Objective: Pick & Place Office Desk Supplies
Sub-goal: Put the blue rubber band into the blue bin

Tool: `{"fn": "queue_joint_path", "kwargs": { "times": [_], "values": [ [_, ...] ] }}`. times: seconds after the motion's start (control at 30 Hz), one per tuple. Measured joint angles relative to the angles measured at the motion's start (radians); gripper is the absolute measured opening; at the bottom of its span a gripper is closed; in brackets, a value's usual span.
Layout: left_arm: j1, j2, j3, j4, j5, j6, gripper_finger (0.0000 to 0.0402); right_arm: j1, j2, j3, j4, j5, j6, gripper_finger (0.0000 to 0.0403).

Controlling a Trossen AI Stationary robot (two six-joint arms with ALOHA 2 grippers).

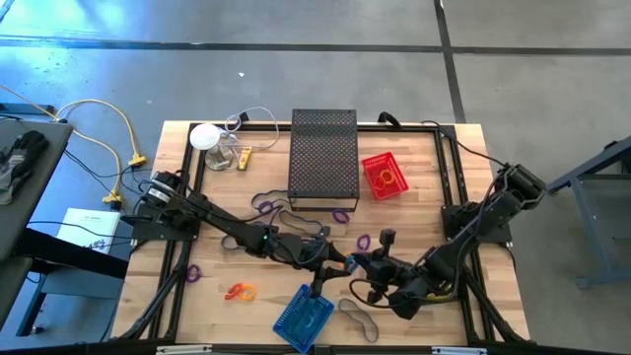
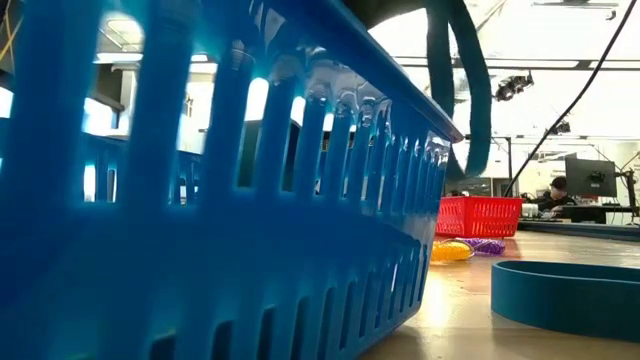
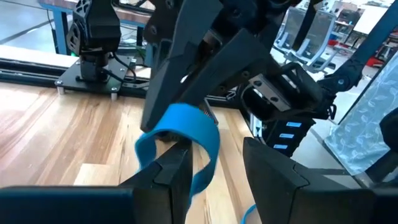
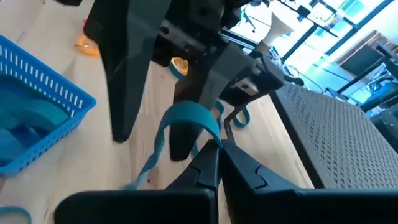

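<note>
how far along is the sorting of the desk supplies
Partly done. The blue slotted plastic basket already holds blue bands, and the red basket has items. In hand: both claws, left and right, meet at a wide blue rubber band. Left: purple loops and orange bands loose on the wooden table.

A mesh box (image 1: pixel 323 158) is set at the table's (image 1: pixel 434 177) back centre, with a small basket (image 1: pixel 385 177) just to its right. Another basket (image 1: pixel 303 318) is placed at the front edge, with loose bands (image 1: pixel 240 292) scattered to its left
</note>
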Motion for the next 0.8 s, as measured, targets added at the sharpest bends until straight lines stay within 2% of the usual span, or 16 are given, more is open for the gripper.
{"fn": "queue_joint_path", "kwargs": {
  "times": [0.27,0.47,0.6,0.8],
  "values": [
    [0.0,0.0,0.0,-0.003,-0.023,0.0,0.0115,0.0,0.0,0.0,0.004,0.024,-0.045,0.0003],
    [0.0,0.0,0.0,-0.002,-0.048,0.0,0.0056,0.0,0.0,0.0,0.004,0.02,-0.045,0.0003],
    [0.0,0.0,0.0,-0.003,-0.067,0.009,0.001,-0.003,0.0,0.0,0.004,-0.038,-0.037,0.0003],
    [-0.005,0.0,0.0,-0.007,-0.066,0.01,0.0003,0.001,-0.004,0.0,0.003,-0.072,-0.069,0.0022]
  ]
}}
